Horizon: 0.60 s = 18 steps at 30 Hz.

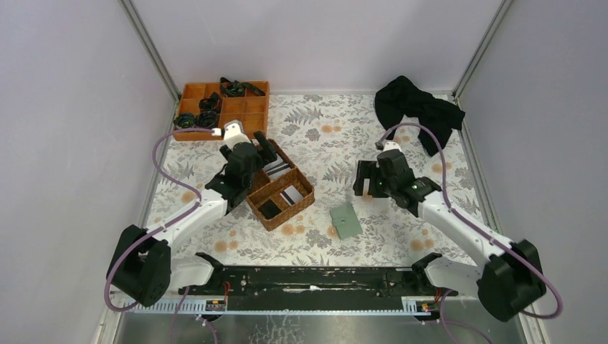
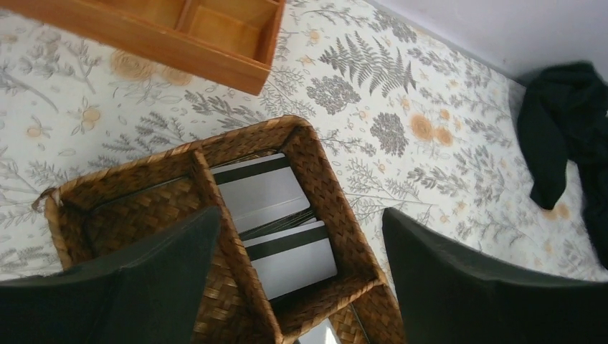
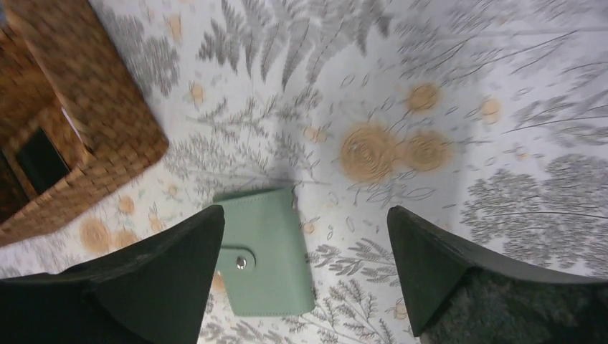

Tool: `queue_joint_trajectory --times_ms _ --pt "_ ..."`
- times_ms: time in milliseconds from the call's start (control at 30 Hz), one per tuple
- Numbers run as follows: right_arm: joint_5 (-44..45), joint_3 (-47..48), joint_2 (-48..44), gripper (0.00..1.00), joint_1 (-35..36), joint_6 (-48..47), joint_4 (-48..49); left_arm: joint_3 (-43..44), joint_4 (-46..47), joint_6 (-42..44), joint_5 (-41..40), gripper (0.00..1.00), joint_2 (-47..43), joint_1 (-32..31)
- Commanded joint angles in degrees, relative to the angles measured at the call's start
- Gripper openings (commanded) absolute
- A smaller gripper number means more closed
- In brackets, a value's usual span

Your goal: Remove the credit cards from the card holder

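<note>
The card holder (image 1: pixel 346 221) lies shut and flat on the patterned table, grey-green with a snap tab. In the right wrist view the card holder (image 3: pixel 269 251) sits just below and left of my open, empty right gripper (image 3: pixel 305 209), partly behind the left finger. In the top view the right gripper (image 1: pixel 366 183) hovers a little beyond the holder. Whitish credit cards with dark stripes (image 2: pixel 262 190) (image 2: pixel 290 258) lie in the wicker basket (image 2: pixel 326 183). My left gripper (image 2: pixel 301 215) is open and empty above them. In the top view the left gripper (image 1: pixel 264 152) is over the basket's far end.
The brown wicker basket (image 1: pixel 305 201) stands centre-left, with a white card (image 1: pixel 292 195) and a dark one (image 1: pixel 269 208) in its compartments. An orange divided tray (image 1: pixel 247 118) with black parts is at the back left. A black cloth (image 1: pixel 419 107) lies at the back right.
</note>
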Motion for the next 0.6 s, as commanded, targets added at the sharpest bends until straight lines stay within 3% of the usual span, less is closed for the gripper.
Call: queue_joint_trajectory --times_ms 0,33,67,133,200,267,333,367,433,567 --pt "10.6 -2.1 -7.2 0.99 -0.3 2.6 7.2 2.0 -3.5 -5.0 -7.3 0.69 -0.2 0.9" --pt "8.9 -2.6 -7.2 0.99 -0.2 2.6 8.6 1.4 -2.4 -4.6 -6.6 0.54 -0.3 1.2" --pt "6.2 -2.3 -5.9 1.0 -0.2 1.6 10.0 0.7 -0.7 -4.0 -5.0 0.46 -0.1 1.6" --pt "0.8 0.6 -1.8 0.98 -0.2 0.5 9.5 0.5 3.1 -2.3 1.6 0.4 1.1 2.3" --pt "-3.8 4.1 2.8 0.9 -0.3 -0.6 8.3 2.4 3.8 -0.8 5.3 0.35 3.5 2.4" --pt "-7.8 6.9 5.9 0.61 -0.2 -1.0 9.0 4.7 1.3 -1.2 6.0 0.25 6.0 2.4" --pt "-11.4 9.0 8.0 0.41 -0.1 -0.7 11.3 5.9 -0.4 -1.3 5.0 0.12 7.3 2.3" --pt "-13.0 10.3 8.9 0.36 0.1 -0.6 12.3 6.0 -0.7 -0.9 4.2 0.08 7.7 2.3" --pt "-14.0 13.6 11.6 0.35 1.7 -1.5 12.7 6.2 -1.3 -0.4 1.7 0.01 8.2 2.6" --pt "-10.0 20.8 19.6 0.35 4.9 -3.5 10.8 8.9 -6.0 -1.1 1.3 0.0 11.6 4.2"
